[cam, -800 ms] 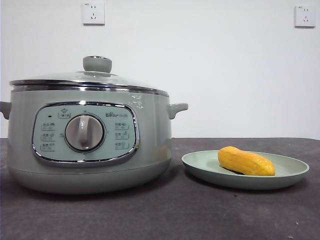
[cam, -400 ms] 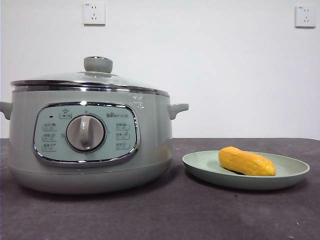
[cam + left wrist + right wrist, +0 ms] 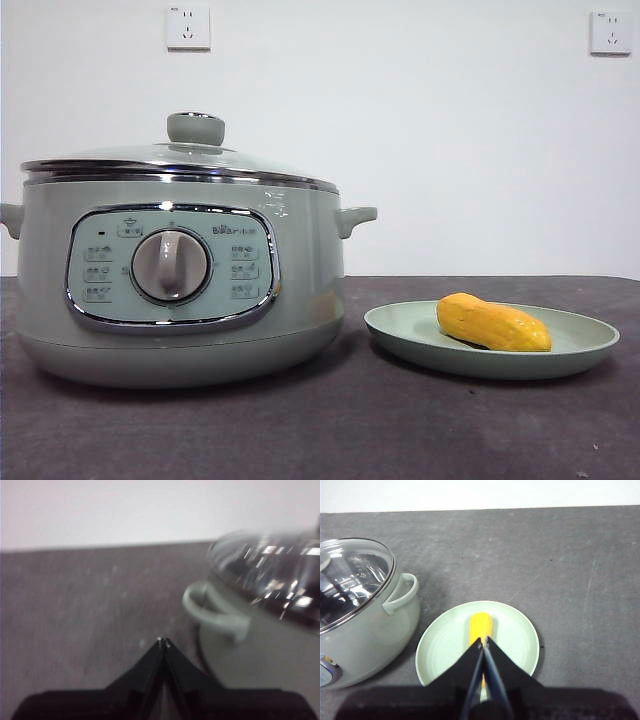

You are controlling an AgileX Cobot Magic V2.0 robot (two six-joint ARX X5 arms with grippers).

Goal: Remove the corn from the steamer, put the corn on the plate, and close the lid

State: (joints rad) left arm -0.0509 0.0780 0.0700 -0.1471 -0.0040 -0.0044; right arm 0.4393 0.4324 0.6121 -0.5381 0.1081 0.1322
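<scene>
Still, I see the corn (image 3: 492, 322) lying on the plate (image 3: 580, 350), right of the steamer (image 3: 300, 290), lid (image 3: 150, 158) seated; nothing has shifted. Left gripper (image 3: 163, 641) and right gripper (image 3: 483, 640) hang empty, jaws pressed together.

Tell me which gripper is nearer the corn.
Right. The right gripper hangs shut facing the corn on the plate. The left gripper, also shut, is beside the steamer, by its far handle.
</scene>
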